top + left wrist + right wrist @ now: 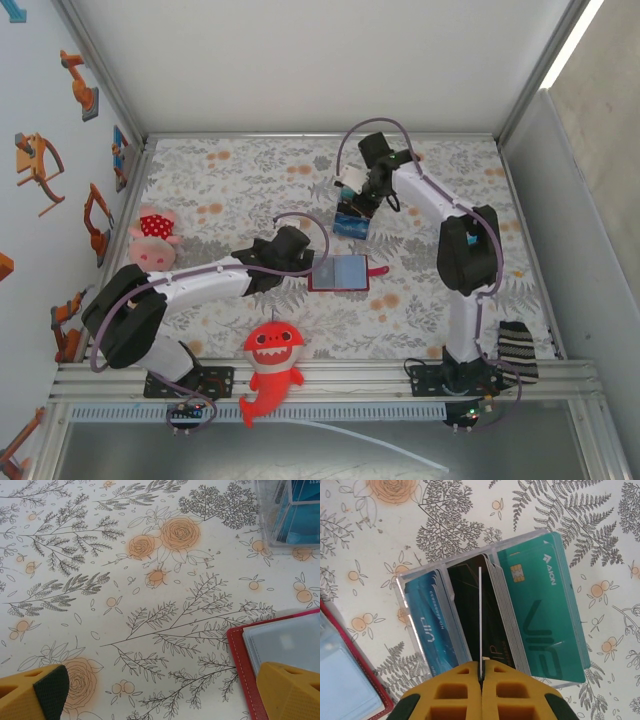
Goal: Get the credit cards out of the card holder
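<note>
Nearest the arm bases, a red shark toy point(270, 365) lay at the worktop point(420, 320) edge. Just beyond it the card holder point(340, 272) lay open and flat, its red stitched border framing a bluish-grey panel. The left tool point(162, 692) hung low with its jaws spread wide and nothing between them, one yellow finger over the holder's near corner and the other over bare worktop.

Farther out, the right tool point(481, 672) was pinched fully closed on a thin card point(479, 615), seen edge-on so its face could not be read. It stood upright over the middle bay of a clear box point(402, 590) with three bays: a blue card point(432, 620) in front on one side, black cards point(467, 610) in the middle, and a teal card point(545, 610) on the other.

The card looked light, stiff and slick, so a pinch across one short edge, as here, seemed the sound hold; any looser and it might slip or twist. The holder appeared soft and light, likely to slide or fold up unless pinned by its border.

The teal card carried a gold chip, "AION" in white and large "VIP" lettering. The blue card also showed "VIP" beside a line of small print too fine to read.
</note>
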`<action>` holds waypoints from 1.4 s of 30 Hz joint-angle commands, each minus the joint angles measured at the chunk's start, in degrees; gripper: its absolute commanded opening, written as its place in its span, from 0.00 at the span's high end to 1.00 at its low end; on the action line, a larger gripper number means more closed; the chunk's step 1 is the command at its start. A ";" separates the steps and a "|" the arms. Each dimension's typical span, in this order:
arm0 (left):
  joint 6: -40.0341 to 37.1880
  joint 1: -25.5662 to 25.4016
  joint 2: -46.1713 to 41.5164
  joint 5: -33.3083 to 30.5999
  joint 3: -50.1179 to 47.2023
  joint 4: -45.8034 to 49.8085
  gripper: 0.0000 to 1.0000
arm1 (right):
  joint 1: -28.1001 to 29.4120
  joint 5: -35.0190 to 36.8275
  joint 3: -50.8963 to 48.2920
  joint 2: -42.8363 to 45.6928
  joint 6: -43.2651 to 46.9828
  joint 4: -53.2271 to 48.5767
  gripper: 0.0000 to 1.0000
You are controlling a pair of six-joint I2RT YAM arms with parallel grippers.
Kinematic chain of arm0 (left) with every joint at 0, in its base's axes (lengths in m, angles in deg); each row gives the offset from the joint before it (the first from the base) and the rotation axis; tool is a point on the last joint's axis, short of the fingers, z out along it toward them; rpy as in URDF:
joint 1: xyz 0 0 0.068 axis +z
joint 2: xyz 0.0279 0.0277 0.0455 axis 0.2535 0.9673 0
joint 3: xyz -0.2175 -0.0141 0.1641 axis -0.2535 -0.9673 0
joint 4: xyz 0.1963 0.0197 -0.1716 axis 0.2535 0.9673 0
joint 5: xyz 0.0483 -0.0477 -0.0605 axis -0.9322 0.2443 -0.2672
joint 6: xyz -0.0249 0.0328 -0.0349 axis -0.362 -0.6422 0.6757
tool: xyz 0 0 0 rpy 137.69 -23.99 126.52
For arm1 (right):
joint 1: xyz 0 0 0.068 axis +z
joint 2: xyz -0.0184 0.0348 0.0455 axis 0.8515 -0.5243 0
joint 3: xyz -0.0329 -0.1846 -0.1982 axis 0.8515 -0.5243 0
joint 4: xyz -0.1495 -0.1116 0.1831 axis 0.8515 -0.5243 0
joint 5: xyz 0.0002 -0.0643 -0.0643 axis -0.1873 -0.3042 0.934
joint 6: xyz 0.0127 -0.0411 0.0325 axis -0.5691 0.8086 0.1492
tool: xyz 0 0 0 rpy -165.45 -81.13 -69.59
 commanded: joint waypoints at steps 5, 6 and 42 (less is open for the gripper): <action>0.71 0.59 -1.78 -0.82 -0.59 0.53 0.03 | -0.52 0.23 3.81 -2.39 1.53 -3.83 1.00; 0.65 0.59 -1.77 -0.76 -0.51 0.59 0.03 | -0.46 0.14 4.17 -2.72 1.62 -4.13 1.00; 0.28 0.87 -1.49 0.07 -0.16 0.55 0.03 | -0.46 0.97 11.19 -6.24 1.22 -9.61 0.83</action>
